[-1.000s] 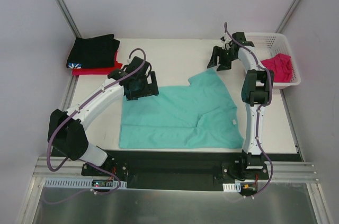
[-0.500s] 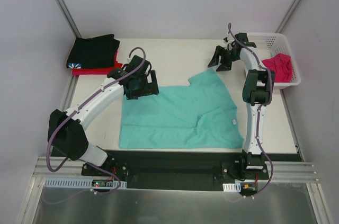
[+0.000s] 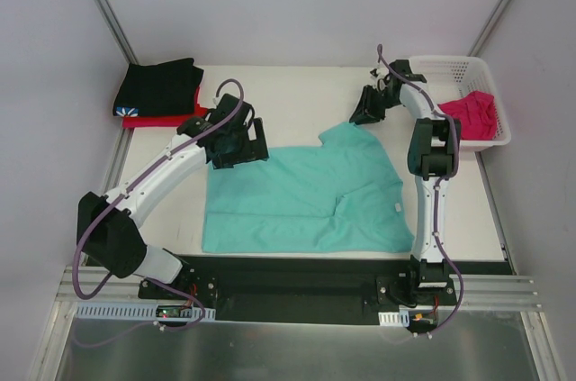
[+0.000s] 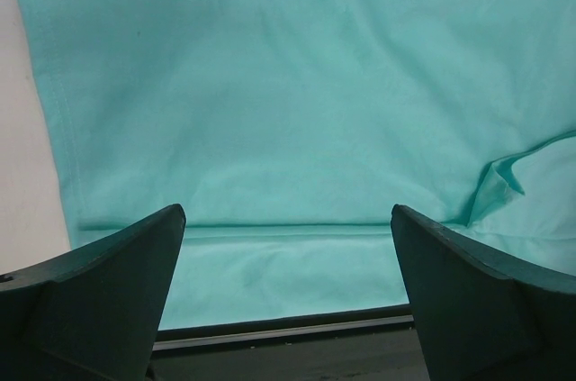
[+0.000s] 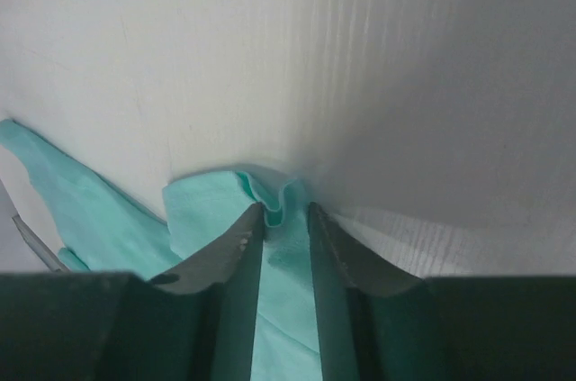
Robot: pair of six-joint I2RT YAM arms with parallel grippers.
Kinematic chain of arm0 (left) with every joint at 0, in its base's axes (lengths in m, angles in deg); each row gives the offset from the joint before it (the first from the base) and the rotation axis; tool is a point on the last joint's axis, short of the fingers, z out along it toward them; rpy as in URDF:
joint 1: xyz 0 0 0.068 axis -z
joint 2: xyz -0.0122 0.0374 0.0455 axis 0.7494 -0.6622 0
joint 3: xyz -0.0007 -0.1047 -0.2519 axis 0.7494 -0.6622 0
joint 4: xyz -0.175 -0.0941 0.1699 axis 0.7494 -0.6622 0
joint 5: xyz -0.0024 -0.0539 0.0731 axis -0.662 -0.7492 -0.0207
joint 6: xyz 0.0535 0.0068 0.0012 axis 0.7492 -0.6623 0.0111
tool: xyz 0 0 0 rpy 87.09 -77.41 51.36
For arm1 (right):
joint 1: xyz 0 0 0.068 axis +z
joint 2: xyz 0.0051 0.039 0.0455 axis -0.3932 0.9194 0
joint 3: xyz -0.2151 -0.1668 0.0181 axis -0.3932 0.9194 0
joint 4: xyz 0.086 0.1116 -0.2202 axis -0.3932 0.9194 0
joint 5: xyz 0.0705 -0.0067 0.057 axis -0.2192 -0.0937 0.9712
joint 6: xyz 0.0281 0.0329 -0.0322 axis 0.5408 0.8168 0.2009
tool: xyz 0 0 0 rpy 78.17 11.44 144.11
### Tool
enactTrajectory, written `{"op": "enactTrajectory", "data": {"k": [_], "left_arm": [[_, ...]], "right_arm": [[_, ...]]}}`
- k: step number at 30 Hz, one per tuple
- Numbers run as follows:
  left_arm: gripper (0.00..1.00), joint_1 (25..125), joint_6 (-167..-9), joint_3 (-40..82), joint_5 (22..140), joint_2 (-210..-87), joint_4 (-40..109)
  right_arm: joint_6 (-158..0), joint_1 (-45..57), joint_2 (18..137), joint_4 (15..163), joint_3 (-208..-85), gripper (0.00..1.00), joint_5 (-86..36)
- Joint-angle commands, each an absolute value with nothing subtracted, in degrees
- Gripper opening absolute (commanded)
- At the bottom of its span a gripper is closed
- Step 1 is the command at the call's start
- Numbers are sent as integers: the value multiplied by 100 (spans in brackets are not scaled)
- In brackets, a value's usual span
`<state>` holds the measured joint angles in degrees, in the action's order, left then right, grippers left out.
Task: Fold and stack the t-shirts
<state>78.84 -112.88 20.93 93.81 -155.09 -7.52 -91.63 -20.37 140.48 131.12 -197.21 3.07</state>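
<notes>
The table (image 3: 297, 93) carries a teal shirt (image 3: 297, 196) spread flat across its middle, toward the near edge, with its near side already lapped over. At the far left a folded black shirt (image 3: 157, 84) lies on a red shirt (image 3: 148, 121). At the far right a white basket (image 3: 450, 64) holds a crumpled pink shirt (image 3: 475, 115).

The step in hand looks like folding the teal shirt. The left gripper (image 4: 286, 212) hovers over the shirt's far left part, fingers spread wide and holding nothing. The right gripper (image 5: 284, 210) is at the shirt's far right corner, its fingers drawn close on a puckered fold of the cloth. How firm that pinch is cannot be told.

Next, the left gripper probably needs to drop and take the far left edge, so both can carry the far side toward the near edge together.
</notes>
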Motion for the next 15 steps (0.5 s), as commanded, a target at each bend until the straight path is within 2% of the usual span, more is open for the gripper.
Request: {"op": "enactTrajectory", "data": {"k": [1,2,5,11,15], "left_arm": [[99,7877,-11306,2264,9332,-15277,-957],[99,7877,-11315,2255,9323,-15277,-957],[99,7877,-11350,2229,9341,-15269,-957],[99,7693,-11534,1966,9157,-15356,-756],[99,7193,-11482,1851,8945,-15602,-421]], "right_arm": [[-9182,-2034,13880,13259,-19642,24,408],[-9217,-2034,13880,13302,-19642,15,391],[-9253,-2043,13845,13399,-19642,1,303],[-9226,-2043,13388,13426,-19335,1,119],[-9235,-2017,12958,13522,-19054,1,-49]]}}
